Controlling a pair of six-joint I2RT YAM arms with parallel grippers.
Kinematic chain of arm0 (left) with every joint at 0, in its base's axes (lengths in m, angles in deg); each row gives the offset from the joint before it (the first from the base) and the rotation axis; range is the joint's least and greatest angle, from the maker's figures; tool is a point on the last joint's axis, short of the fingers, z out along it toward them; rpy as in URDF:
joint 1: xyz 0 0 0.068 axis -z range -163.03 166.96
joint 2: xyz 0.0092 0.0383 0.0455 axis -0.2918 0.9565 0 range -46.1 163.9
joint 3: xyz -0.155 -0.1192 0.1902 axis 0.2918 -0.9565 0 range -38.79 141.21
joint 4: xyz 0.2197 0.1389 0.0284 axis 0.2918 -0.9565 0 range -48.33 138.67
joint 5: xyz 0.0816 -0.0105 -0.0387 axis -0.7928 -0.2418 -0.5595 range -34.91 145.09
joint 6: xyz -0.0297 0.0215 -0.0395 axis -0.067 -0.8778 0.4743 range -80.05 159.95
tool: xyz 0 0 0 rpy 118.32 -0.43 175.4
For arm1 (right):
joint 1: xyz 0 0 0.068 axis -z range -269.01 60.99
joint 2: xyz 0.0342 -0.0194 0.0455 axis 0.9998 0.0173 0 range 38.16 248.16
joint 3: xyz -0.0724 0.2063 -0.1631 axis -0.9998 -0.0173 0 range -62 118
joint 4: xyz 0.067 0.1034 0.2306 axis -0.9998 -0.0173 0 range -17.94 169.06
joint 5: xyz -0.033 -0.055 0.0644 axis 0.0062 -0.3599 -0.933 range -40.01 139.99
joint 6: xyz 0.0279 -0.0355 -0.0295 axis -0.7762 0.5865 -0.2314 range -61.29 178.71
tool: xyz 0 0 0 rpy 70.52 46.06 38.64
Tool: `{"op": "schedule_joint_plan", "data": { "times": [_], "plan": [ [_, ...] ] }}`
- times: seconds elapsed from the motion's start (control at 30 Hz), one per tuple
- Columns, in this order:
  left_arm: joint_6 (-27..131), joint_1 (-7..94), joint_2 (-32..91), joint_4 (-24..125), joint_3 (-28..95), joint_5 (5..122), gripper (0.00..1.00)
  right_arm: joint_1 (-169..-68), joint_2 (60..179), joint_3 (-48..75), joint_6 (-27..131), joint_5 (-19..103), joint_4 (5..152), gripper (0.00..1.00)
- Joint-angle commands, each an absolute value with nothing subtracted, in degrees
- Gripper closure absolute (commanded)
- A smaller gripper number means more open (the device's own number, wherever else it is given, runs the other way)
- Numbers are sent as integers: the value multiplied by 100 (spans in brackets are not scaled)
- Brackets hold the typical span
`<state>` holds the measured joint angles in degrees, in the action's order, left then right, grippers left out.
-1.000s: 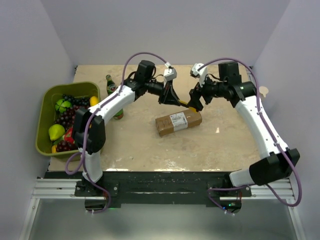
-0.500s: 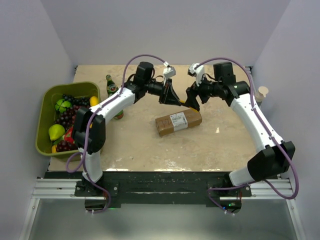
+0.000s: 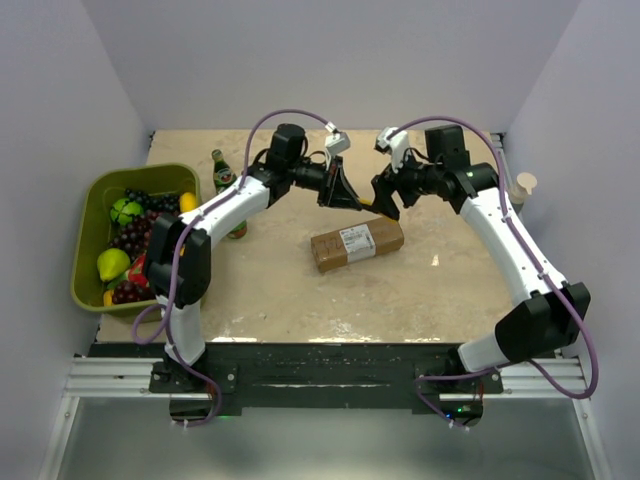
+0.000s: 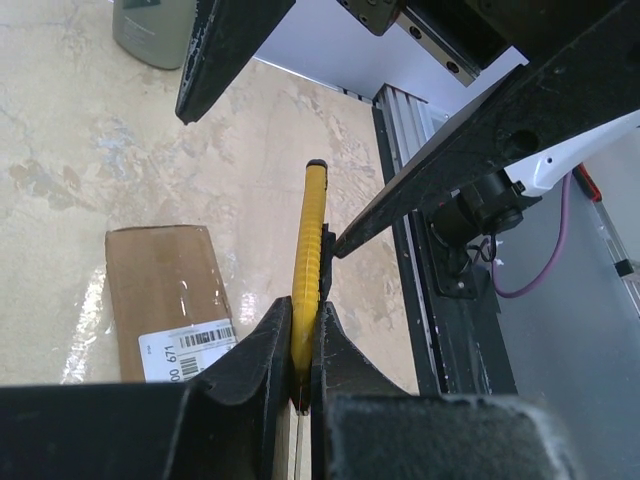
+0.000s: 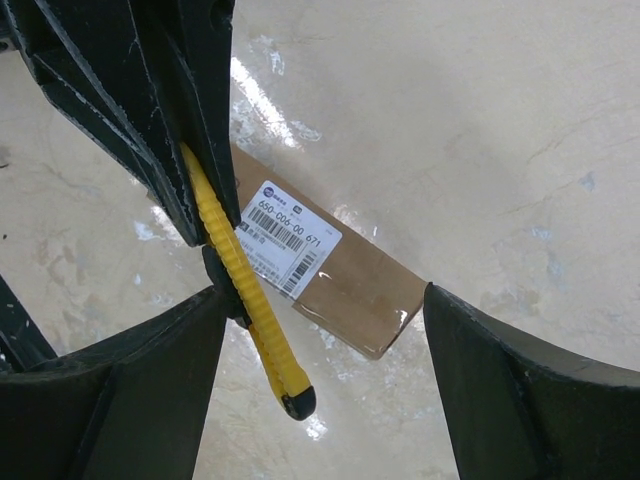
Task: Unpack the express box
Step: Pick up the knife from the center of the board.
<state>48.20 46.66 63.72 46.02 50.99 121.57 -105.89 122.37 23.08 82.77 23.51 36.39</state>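
As L gripper (image 4: 305, 312) pinches knife (image 4: 313, 230), R gripper (image 5: 322, 300) gapes round tip.

On the left, a green tub (image 3: 84, 250) holds fruit; just beside it a green bottle (image 3: 221, 172) stands on the counter (image 3: 300, 290). A yellow utility knife (image 4: 310, 240) is at upper middle.

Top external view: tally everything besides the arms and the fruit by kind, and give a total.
Express box: 1
Yellow utility knife: 1
Green bottle: 1
Green bin: 1
Pale cup: 1
Total: 5
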Motion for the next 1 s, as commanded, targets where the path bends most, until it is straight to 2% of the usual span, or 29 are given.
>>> {"op": "schedule_joint_plan", "data": {
  "times": [0.0,0.23,0.57,0.73,0.97],
  "plan": [
    [5094,4632,6210,5060,5033,12312,100,-10597,12043,2299,8341,2547,3600,19],
    [5199,4615,6227,5227,5016,12408,100,-10597,12034,2256,8262,2740,3687,20],
    [5726,4536,6236,5816,4910,12707,100,-10588,12227,2361,8034,3733,3872,21],
    [6385,4404,6210,6589,4664,12830,100,-10588,12280,2405,8139,4023,3776,21],
    [6245,4377,6201,6493,4655,12769,100,-10580,12263,2326,8148,4393,3784,21]
  ]
}}
